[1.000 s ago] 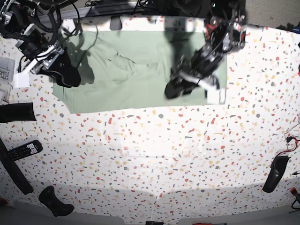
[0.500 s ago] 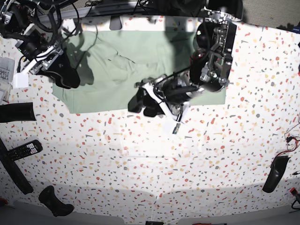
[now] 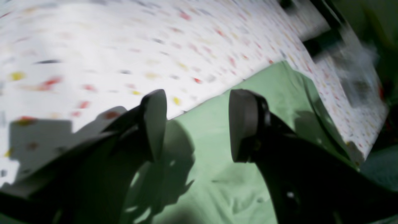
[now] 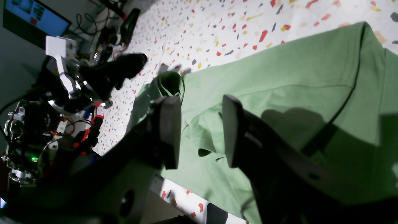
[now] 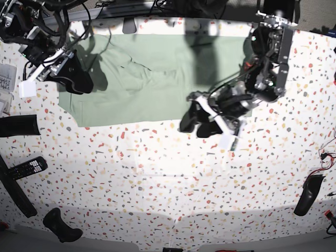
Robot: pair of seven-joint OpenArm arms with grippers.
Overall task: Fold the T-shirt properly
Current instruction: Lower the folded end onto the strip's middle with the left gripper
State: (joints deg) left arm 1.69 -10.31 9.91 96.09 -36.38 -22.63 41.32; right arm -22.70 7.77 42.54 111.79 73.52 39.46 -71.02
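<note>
left tool (image 3: 196, 124): jaws spread apart, nothing between them
T-shirt (image 3: 217, 174): pale green, wrinkled, beneath the tool, its edge on the table
table (image 3: 124, 46): white, speckled, blurred

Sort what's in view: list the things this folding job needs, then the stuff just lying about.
Job:
T-shirt
left gripper, open
right gripper, open

Lying about:
remote control
black handle-shaped object
monitor
</note>
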